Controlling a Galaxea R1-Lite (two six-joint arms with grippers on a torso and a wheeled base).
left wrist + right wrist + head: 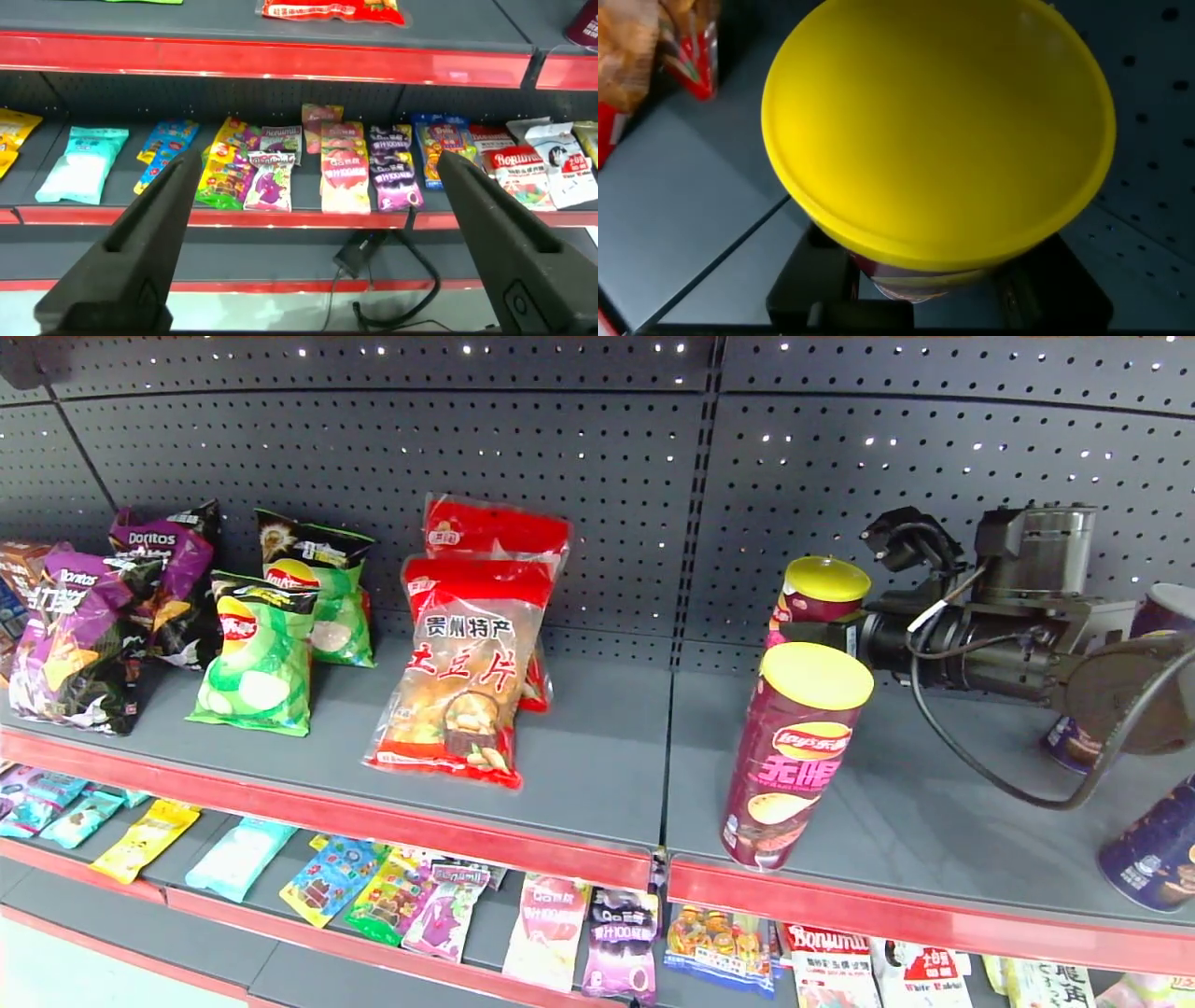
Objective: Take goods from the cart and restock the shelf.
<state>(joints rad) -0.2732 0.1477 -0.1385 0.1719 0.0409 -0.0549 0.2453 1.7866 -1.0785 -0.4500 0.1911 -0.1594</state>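
Head view shows the right claw [801, 631] closed on the rear can [826, 581]; lower it upright behind the front can [794, 756] before releasing.

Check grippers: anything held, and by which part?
Right gripper holds the rear chip can by its side wall, below the yellow lid. Left gripper open, empty.
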